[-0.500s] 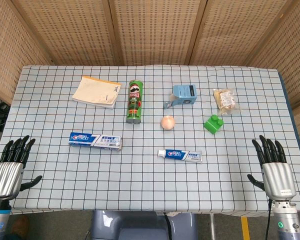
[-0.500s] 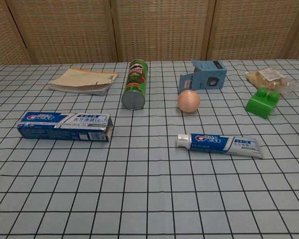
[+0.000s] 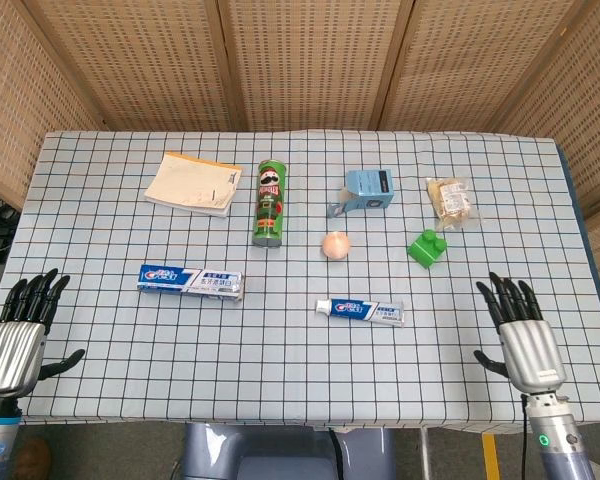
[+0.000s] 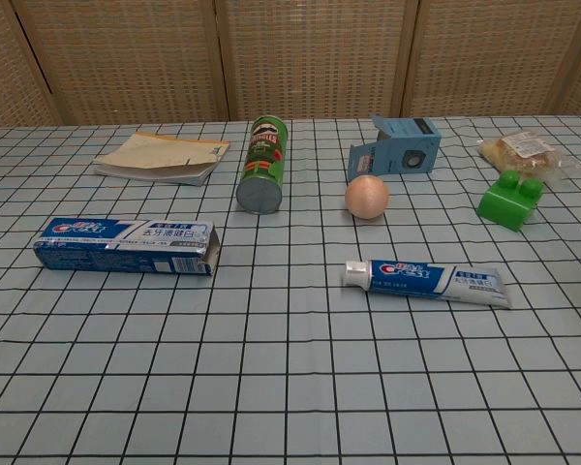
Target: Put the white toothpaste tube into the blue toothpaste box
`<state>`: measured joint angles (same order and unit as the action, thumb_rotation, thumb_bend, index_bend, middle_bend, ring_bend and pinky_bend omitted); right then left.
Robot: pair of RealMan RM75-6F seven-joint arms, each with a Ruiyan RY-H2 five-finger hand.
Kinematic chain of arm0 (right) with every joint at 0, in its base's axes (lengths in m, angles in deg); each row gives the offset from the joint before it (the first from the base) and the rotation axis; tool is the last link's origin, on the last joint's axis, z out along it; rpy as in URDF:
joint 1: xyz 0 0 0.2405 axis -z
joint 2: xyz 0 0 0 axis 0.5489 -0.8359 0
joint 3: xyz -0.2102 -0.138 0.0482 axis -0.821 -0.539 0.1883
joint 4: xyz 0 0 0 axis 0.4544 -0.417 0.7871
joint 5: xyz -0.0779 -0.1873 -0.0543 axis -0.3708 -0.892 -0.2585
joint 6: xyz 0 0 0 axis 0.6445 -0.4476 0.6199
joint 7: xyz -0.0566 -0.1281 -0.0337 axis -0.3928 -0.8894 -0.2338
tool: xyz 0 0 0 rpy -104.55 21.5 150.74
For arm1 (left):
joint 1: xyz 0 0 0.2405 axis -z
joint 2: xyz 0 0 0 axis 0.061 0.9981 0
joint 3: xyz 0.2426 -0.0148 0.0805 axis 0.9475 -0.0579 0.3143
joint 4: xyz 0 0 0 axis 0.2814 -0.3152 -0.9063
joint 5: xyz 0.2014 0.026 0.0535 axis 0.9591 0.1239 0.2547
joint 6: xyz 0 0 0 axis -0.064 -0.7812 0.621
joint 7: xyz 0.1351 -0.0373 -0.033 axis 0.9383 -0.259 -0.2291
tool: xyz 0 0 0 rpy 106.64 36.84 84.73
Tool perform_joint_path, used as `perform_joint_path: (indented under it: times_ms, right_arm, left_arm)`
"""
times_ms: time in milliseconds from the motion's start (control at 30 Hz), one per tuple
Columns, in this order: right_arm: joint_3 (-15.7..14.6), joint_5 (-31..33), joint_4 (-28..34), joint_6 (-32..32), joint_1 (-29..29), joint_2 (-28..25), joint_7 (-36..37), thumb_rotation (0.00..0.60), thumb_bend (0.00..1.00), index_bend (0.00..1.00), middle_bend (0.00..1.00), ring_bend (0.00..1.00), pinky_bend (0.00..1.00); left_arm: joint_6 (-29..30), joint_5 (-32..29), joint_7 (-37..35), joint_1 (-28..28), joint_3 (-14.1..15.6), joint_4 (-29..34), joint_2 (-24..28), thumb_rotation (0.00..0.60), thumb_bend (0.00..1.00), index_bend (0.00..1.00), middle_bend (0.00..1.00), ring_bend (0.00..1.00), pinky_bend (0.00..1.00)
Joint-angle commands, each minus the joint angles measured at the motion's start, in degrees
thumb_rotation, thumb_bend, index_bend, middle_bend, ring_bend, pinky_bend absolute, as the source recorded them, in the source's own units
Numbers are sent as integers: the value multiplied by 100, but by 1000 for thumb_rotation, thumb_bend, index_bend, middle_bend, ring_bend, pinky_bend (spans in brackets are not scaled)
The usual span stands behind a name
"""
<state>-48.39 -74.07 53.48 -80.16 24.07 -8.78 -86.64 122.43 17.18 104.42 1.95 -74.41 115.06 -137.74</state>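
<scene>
The white toothpaste tube (image 3: 361,312) (image 4: 428,281) lies flat near the table's middle front, its cap pointing left. The blue toothpaste box (image 3: 191,281) (image 4: 125,245) lies to its left, with its open flap end facing right. My left hand (image 3: 16,335) hovers at the table's front left corner, fingers spread and holding nothing. My right hand (image 3: 520,332) is at the front right, fingers also spread and empty, well right of the tube. Neither hand shows in the chest view.
Further back lie a notepad (image 3: 191,184), a green chips can (image 3: 269,204) on its side, a peach ball (image 3: 336,245), a small blue box (image 3: 368,190), a green block (image 3: 428,246) and a snack packet (image 3: 450,200). The checked cloth ends at the front edge (image 3: 280,420).
My right hand has shifted left and slightly further onto the table. The left hand has barely moved. The objects lie as before.
</scene>
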Motion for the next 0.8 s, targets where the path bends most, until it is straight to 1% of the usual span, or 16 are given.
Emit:
perform_joint_path:
  times_ms: [33, 133, 300, 367, 433, 567, 800]
  right_arm:
    - [128, -2, -503, 721, -582, 504, 85, 600, 0, 266, 265, 261, 307]
    - [255, 340, -603, 1246, -873, 771, 180, 600, 24, 315, 334, 325, 348]
    - [474, 1108, -802, 1932, -1264, 1322, -281, 600, 94, 339, 358, 348, 385]
    - [542, 1397, -872, 2075, -1382, 1550, -546, 600, 122, 339, 361, 350, 387]
    - [600, 1634, -948, 2105, -1472, 1774, -847, 600, 152, 342, 372, 357, 388]
    - [652, 1918, -1144, 2028, -1648, 2212, -1511, 600, 172, 356, 391, 374, 398]
    - [721, 2292, -1335, 2044, -1922, 2695, -2130, 600, 211, 367, 411, 392, 433]
  left_arm:
    - [-84, -91, 64, 44, -37, 7, -28, 600, 0, 0, 0, 0, 0]
    - [-165, -186, 128, 84, -68, 1, -66, 600, 0, 0, 0, 0, 0]
    - [-305, -378, 143, 155, -139, -6, -80, 600, 0, 0, 0, 0, 0]
    - [-359, -431, 119, 179, -152, -15, -68, 600, 0, 0, 0, 0, 0]
    - [-409, -472, 93, 198, -157, -19, -56, 600, 0, 0, 0, 0, 0]
    - [-465, -526, 93, 225, -160, -45, -54, 600, 0, 0, 0, 0, 0]
    - [-510, -585, 175, 250, -150, -50, -96, 600, 0, 0, 0, 0, 0]
